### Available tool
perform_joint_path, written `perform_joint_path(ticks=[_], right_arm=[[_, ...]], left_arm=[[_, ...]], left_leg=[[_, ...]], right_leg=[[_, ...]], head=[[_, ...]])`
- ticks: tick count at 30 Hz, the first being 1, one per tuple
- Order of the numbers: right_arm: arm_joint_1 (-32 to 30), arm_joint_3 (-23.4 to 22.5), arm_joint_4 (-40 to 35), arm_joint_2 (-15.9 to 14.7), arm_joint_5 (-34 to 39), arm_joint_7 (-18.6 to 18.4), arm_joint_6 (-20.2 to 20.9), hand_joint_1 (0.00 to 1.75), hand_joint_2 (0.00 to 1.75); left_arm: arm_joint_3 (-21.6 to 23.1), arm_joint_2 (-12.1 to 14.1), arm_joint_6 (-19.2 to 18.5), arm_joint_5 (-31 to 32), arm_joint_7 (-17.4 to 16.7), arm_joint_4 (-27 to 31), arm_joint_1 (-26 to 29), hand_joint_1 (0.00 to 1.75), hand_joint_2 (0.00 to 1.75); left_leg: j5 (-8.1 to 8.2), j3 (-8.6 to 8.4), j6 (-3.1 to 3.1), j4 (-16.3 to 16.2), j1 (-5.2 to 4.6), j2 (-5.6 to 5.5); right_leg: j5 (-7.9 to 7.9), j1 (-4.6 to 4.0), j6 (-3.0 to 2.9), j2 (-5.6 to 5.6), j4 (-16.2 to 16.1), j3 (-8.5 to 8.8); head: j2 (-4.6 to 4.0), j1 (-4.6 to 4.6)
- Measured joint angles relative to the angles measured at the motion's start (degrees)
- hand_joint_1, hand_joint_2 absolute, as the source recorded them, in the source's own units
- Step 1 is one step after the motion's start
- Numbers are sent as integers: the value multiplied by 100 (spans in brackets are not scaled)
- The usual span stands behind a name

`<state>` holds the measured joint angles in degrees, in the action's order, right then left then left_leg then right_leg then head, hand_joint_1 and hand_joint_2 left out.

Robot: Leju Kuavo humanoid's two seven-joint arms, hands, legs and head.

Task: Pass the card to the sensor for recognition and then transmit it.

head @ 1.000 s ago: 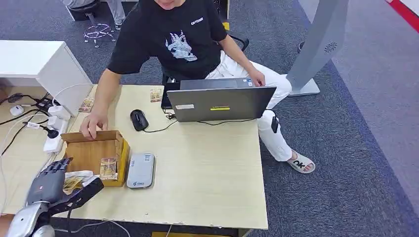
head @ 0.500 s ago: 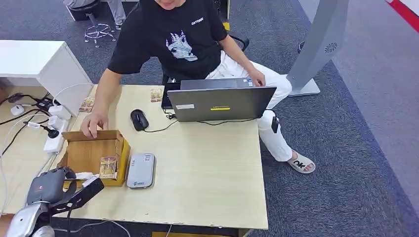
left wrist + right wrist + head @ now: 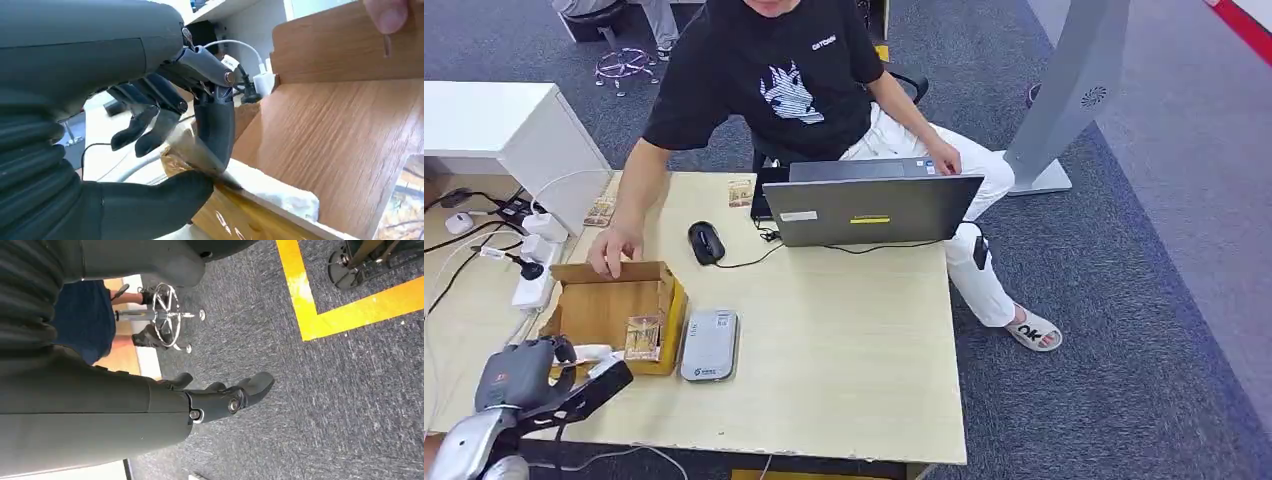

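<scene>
While the left hand (image 3: 165, 125) is curled at the near lip of the open brown cardboard box (image 3: 609, 305), its thick thumb and dark fingers are pressed together on a thin glossy card in a clear wrapper (image 3: 192, 150), pinched at the card's edge; in the head view the same hand sits at the table's near left corner, touching the box's front wall. Just past the fingers, a white paper scrap (image 3: 272, 192) lies on the box rim, and a second patterned card (image 3: 643, 337) stands inside the box against its right wall. Beside the box on the pale wooden table (image 3: 844, 340) lies the flat grey card sensor (image 3: 709, 345), near the hand but not touching it. A person's hand (image 3: 614, 250) rests on the far flap of the box; beyond are a black mouse (image 3: 705, 243) and a grey laptop (image 3: 869, 210). The right hand (image 3: 220, 400) hangs over dark carpet, fingers loosely apart and holding nothing. By my reading, the pick is just secured: lifting the card clear, presenting it to the sensor and handing it on all remain.
</scene>
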<state>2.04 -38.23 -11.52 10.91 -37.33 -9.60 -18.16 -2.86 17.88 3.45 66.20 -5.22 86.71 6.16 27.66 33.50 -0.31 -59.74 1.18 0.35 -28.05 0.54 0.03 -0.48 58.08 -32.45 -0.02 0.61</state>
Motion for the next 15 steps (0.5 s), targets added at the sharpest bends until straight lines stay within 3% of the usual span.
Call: perform_joint_path(ticks=[7, 11, 15], right_arm=[[4, -13, 0, 0, -26, -2, 9, 0, 175], [4, -18, -2, 0, -33, -2, 9, 0, 175], [4, -26, -2, 0, -37, 0, 9, 0, 175]], left_arm=[[7, 39, 9, -2, 2, 28, -151, 161, 175], [9, 44, 9, -2, 2, 37, -163, 173, 175], [15, 46, 9, -2, 2, 37, -182, 164, 175]], left_leg=[[0, -2, 0, 0, 0, 3], [0, -2, 0, 0, 0, 3], [0, -2, 0, 0, 0, 3]], right_leg=[[1, 0, 0, 5, 0, 0], [1, 0, 0, 5, 0, 0], [1, 0, 0, 5, 0, 0]], head=[[0, 0], [0, 0], [0, 0]])
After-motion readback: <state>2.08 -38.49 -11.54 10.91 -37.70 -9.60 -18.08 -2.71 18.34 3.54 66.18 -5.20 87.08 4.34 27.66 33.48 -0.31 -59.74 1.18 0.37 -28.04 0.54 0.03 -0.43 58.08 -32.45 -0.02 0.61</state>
